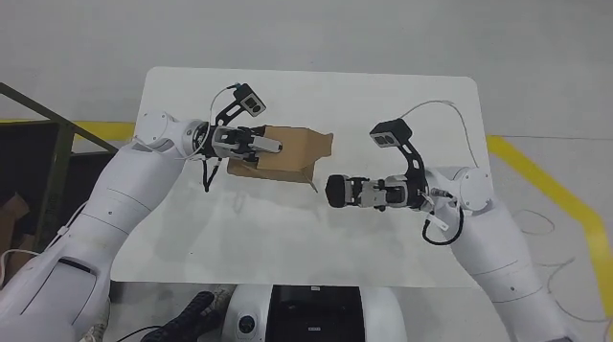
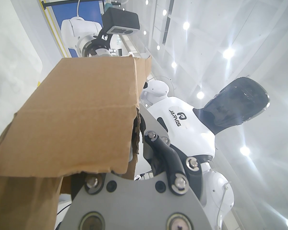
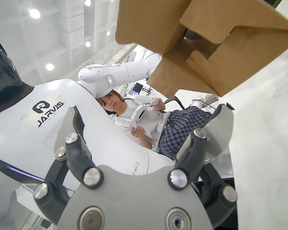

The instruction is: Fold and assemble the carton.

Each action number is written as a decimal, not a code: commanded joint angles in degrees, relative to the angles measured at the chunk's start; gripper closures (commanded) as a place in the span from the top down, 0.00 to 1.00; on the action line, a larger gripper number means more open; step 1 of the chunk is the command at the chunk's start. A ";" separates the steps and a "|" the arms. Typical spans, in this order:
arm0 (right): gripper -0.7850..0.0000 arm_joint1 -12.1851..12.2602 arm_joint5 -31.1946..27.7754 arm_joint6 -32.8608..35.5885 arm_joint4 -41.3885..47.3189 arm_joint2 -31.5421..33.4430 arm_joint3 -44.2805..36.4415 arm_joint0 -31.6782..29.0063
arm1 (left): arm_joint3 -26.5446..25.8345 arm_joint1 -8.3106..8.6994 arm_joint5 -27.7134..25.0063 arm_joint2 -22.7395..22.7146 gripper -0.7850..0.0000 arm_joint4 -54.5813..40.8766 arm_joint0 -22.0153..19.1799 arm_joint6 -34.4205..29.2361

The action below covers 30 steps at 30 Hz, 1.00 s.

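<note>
A brown carton (image 1: pixel 292 153) is held partly folded above the white table (image 1: pixel 383 246), left of centre, its flaps loose at the end facing right. My left gripper (image 1: pixel 261 143) is shut on the carton's left end. In the left wrist view a carton panel (image 2: pixel 81 111) covers one finger, and the other finger (image 2: pixel 163 149) presses from outside. My right gripper (image 1: pixel 330 191) hovers a short way to the right of the carton and nearer the front edge, open and holding nothing. The right wrist view shows its fingers (image 3: pixel 73 123) spread wide, with the carton's open end (image 3: pixel 206 37) ahead and apart from them.
A dark green frame with cardboard pieces (image 1: pixel 29 179) stands beside the table's left edge. Bare tabletop stretches along the front and the right half. A yellow line (image 1: pixel 536 170) marks the floor on the right.
</note>
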 commanded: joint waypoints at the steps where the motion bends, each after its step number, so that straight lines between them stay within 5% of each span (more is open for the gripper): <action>1: 1.00 -0.11 0.37 -0.06 1.32 -0.75 -1.02 -0.66 | 0.00 0.00 0.00 0.00 0.00 0.00 0.00 0.00; 12: 1.00 -1.04 0.60 -3.50 -0.46 -5.51 -6.03 -0.41 | 0.00 0.00 0.00 0.00 0.00 0.00 0.00 0.00; 30: 1.00 -0.65 -2.04 -13.19 -2.48 -0.57 -5.61 -1.71 | 0.00 0.00 0.00 0.00 0.00 0.00 0.00 0.00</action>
